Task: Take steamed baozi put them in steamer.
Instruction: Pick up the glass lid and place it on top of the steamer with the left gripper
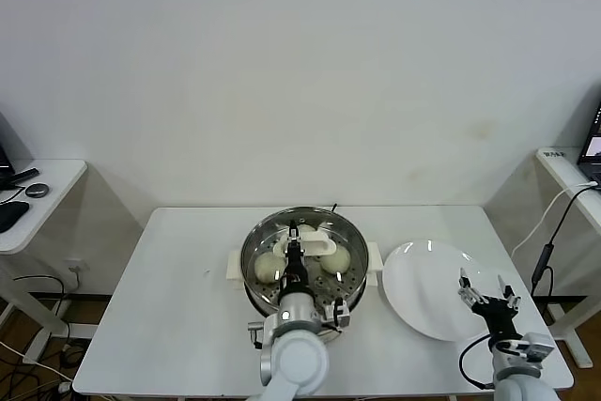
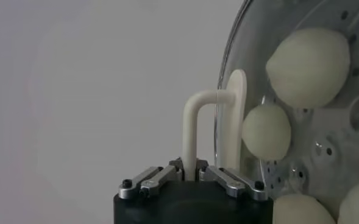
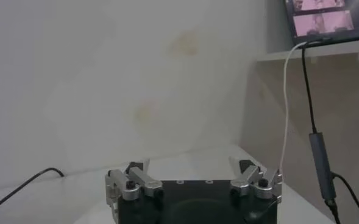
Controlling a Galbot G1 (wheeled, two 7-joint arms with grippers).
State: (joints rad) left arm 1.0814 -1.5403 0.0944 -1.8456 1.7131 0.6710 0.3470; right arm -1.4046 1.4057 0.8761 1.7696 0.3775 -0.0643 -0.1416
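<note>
The steamer (image 1: 349, 230) stands mid-table, a shiny steel pot with white side handles. Several cream-white baozi lie on its perforated tray (image 2: 325, 152); among them are one (image 1: 269, 265) on the left, one (image 1: 336, 259) on the right, and two (image 2: 308, 67) (image 2: 266, 131) seen close in the left wrist view. A glass lid (image 2: 227, 58) sits over the pot. My left gripper (image 1: 294, 231) (image 2: 190, 168) reaches over the pot, shut on the lid's white handle (image 2: 192, 122). My right gripper (image 1: 488, 294) (image 3: 193, 171) hovers open over the near right edge of the white plate (image 1: 423, 302), holding nothing.
A white side table (image 1: 52, 185) with dark objects stands at far left. At far right is a desk (image 1: 563, 159) with a monitor (image 3: 319, 15) and a hanging cable (image 3: 318, 152). Bare tabletop (image 1: 178, 307) lies left of the pot.
</note>
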